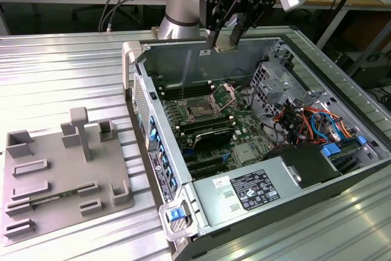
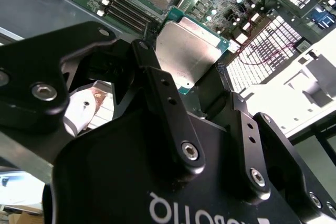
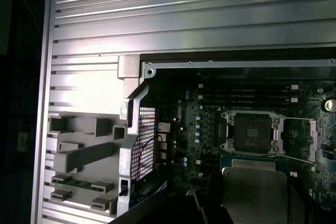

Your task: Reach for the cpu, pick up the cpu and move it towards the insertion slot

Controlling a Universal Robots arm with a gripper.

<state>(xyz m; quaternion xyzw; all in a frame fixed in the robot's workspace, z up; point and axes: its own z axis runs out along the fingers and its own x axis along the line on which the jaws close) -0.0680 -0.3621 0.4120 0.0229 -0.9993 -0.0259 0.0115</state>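
A: Starting at the exterior view's left, what lies on the counter [image 1: 61, 65]?

B: A grey fixture plate [image 1: 64, 178] with raised blocks and low slotted holders rests flat on the ribbed metal surface. Just beside it, toward the exterior view's right, stands the open computer case [image 1: 305, 169], its side panel off and the green motherboard [image 1: 211, 120] exposed.

A: Where is the insertion slot?

B: On the motherboard, near the case's far wall: a square socket [image 1: 200, 109] with a dark centre and a shiny metal frame, its load plate [image 1: 227, 95] hinged up beside it. Long black memory slots [image 1: 208, 132] run alongside. In the first wrist view the same socket [image 3: 252, 132] appears with its wire lever [image 3: 302, 150] swung out.

A: And the arm?

B: The arm [image 1: 183, 1] reaches in over the case's far rim, with the gripper [image 1: 227, 38] hanging above the socket area, clear of the board.

A: What is the state of the jaws, and where is the cpu?

B: The jaws pinch the cpu by two opposite edges. In the second wrist view the silvery square chip [image 2: 190, 51] sits between the black fingers [image 2: 157, 85], tilted, held in the air above the motherboard. In the first wrist view the cpu [image 3: 254, 187] hangs near the socket, offset to one side of it and not yet seated.

A: Anything further right?

B: Bundled coloured cables [image 1: 311, 117] and the power supply [image 1: 253, 191] fill the case's near end.
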